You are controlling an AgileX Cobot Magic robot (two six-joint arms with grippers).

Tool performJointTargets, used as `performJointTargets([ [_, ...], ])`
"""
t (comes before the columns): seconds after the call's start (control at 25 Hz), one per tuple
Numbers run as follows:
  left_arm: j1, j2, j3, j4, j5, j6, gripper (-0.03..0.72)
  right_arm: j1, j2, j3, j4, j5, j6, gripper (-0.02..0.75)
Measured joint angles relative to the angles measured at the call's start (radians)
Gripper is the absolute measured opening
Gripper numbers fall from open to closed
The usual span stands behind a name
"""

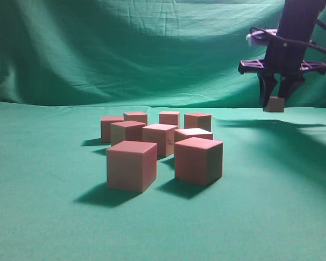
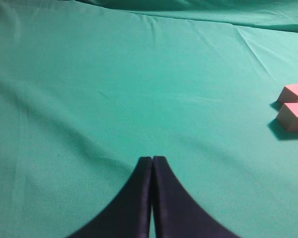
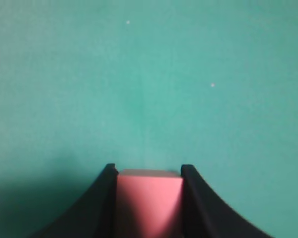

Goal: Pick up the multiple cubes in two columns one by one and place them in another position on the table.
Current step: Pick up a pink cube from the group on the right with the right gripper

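Several reddish-pink cubes stand in a loose cluster on the green table, at the middle of the exterior view. My right gripper hangs at the far right, shut on one cube held just above the cloth. In the right wrist view that cube sits between the two dark fingers of my right gripper over bare cloth. My left gripper is shut and empty over bare cloth, and two cubes show at the right edge of its view. The left arm is out of the exterior view.
The same green cloth rises as a draped backdrop behind the table. The right arm throws a shadow on the cloth at the right. Bare cloth lies left, front and right of the cubes.
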Motion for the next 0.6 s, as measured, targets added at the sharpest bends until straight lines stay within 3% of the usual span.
performJointTargets([
  [0.36,0.0,0.0,0.0,0.0,0.0,0.0,0.0,0.002,-0.067,-0.282,0.014,0.347,0.004,0.258],
  [0.6,0.0,0.0,0.0,0.0,0.0,0.0,0.0,0.026,-0.176,-0.293,0.055,0.422,0.006,0.258],
])
